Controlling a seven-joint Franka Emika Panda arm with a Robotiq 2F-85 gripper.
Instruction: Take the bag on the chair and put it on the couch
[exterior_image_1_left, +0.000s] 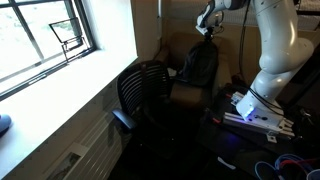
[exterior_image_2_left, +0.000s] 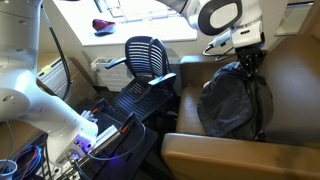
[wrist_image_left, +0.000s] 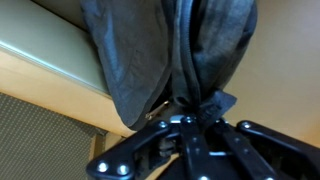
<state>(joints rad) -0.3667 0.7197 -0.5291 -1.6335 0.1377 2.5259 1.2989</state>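
The black floppy bag (exterior_image_2_left: 235, 100) hangs from my gripper (exterior_image_2_left: 246, 62) over the brown couch (exterior_image_2_left: 290, 85), its bottom at or near the couch seat. In an exterior view the bag (exterior_image_1_left: 199, 65) hangs in front of the couch back (exterior_image_1_left: 178, 48), beyond the black mesh office chair (exterior_image_1_left: 143, 90). The chair (exterior_image_2_left: 147, 58) stands empty beside the couch. In the wrist view my gripper (wrist_image_left: 185, 105) is shut on the bag's top strap, and the dark fabric (wrist_image_left: 150, 50) hangs away from it over the tan cushion (wrist_image_left: 280, 80).
A window with a wide white sill (exterior_image_1_left: 70, 85) runs along the wall by the chair. A small red object (exterior_image_2_left: 101, 25) lies on the sill. The robot base (exterior_image_1_left: 262, 100) with cables (exterior_image_2_left: 100, 135) stands close to the couch and chair.
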